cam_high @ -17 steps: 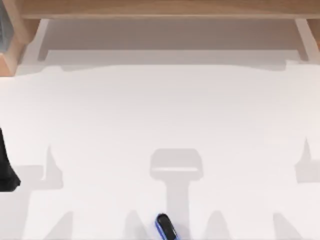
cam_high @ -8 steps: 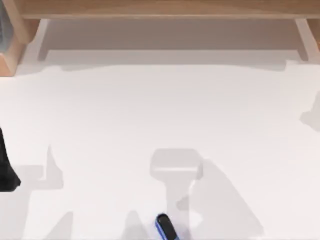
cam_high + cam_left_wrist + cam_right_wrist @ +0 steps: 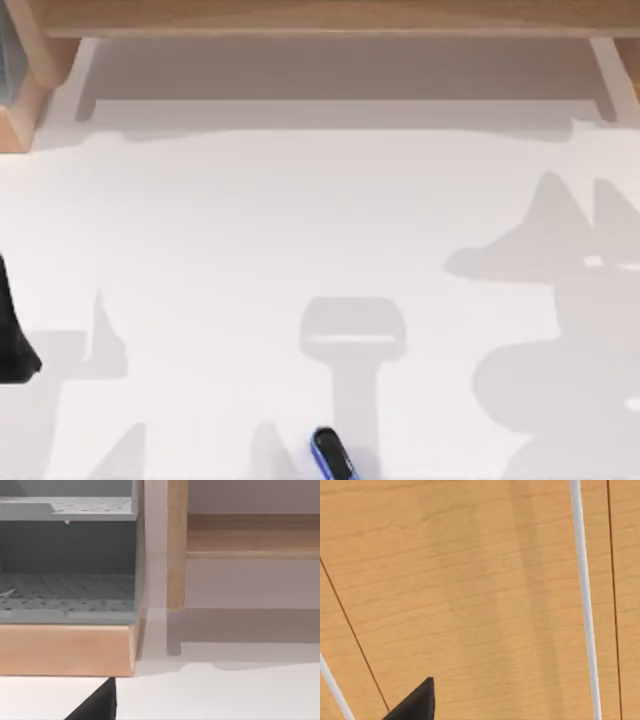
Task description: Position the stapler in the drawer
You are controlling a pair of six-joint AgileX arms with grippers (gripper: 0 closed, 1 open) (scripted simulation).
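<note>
Blue stapler [image 3: 331, 454] at table's [image 3: 300, 220] near edge, left arm [image 3: 15, 335] far left

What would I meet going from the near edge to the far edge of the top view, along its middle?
Stapler at the near edge → bare white table crossed by grey shadows → wooden cabinet front along the far edge.

Overhead table [image 3: 300, 220] view, two wrist close-ups
</note>
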